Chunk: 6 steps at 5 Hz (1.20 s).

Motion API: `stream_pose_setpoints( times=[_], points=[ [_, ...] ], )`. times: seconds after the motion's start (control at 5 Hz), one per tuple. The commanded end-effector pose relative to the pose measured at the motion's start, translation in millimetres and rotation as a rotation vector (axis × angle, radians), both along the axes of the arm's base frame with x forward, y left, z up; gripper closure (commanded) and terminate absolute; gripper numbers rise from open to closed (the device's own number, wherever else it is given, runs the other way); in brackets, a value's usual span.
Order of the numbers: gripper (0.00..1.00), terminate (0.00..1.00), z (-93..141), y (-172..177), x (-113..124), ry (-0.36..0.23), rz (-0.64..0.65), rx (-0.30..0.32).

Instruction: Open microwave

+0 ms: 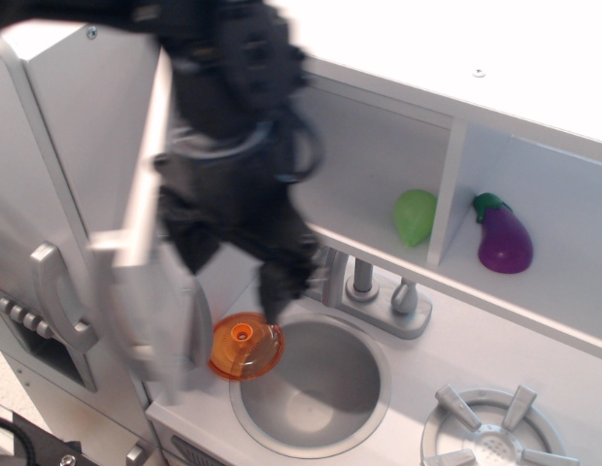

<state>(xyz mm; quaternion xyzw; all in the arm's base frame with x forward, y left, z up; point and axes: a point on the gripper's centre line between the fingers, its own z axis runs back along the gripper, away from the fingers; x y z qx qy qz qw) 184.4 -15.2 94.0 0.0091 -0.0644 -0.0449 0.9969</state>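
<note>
We see the microwave (pixel 398 146) as an open grey compartment along the top of the toy kitchen, and its door (pixel 146 243) is swung wide, standing nearly edge-on at the left in front of the tall side panel (pixel 78 146). The door is smeared by motion, so its handle and window cannot be made out. The gripper (pixel 248 262) is a dark blurred mass just right of the door edge, hanging above the sink (pixel 316 383); one dark finger (pixel 274 296) points down toward the orange lid (pixel 245 345) at the sink's left rim. We cannot tell whether its jaws are apart or together, nor whether it touches the door.

Inside the compartment a green vegetable (pixel 415 216) leans against a white divider (pixel 445 194), and a purple eggplant (pixel 503 236) stands in the next bay to the right. Below the shelf a silver faucet (pixel 379 296) rises behind the sink. A burner (pixel 490 432) sits at the lower right. On the far left a lower door carries a curved handle (pixel 58 296) and a row of knobs (pixel 19 316)
</note>
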Motion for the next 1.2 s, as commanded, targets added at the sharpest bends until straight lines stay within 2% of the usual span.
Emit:
stream_pose_setpoints(
  times=[0.0, 0.2, 0.4, 0.6, 0.8, 1.0],
  points=[
    [0.00, 0.00, 24.0, 41.7, -20.0, -0.029, -0.015, 0.007],
    [0.00, 0.00, 32.4, 18.7, -19.1, -0.014, -0.043, -0.033],
    [0.00, 0.00, 51.4, -2.8, -19.3, -0.014, -0.065, -0.089],
    [0.00, 0.00, 67.9, -3.0, -17.2, -0.016, -0.055, -0.126],
    [0.00, 0.00, 67.9, -3.0, -17.2, -0.016, -0.055, -0.126],
    [0.00, 1.00, 67.9, -3.0, -17.2, -0.016, -0.055, -0.126]
  ],
)
